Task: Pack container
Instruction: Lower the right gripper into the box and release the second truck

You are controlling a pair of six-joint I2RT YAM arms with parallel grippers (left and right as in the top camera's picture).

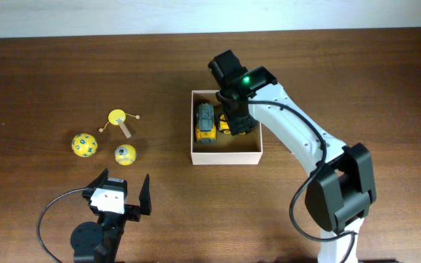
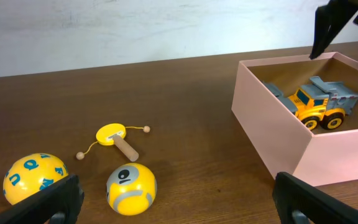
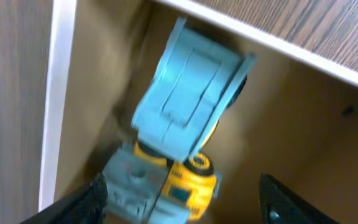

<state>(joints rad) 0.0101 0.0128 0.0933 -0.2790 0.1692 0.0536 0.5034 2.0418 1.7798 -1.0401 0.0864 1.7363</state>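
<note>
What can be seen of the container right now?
The container is a square, shallow, lidless box, cardboard by its look, pale pink outside and tan inside. It sits flat on the brown wooden table, right of centre. Two yellow-and-grey toy trucks lie side by side across its middle; a strip along the near wall is bare. The right gripper, open, reaches into it from above; whether it touches the walls cannot be told.

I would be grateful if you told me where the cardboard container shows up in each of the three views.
Overhead: the container sits just right of centre on the table.
Left wrist: at the right edge, its pale outer wall facing the camera.
Right wrist: it fills the frame, white rim down the left.
Shared landmark: the yellow toy truck lying inside it.
</note>
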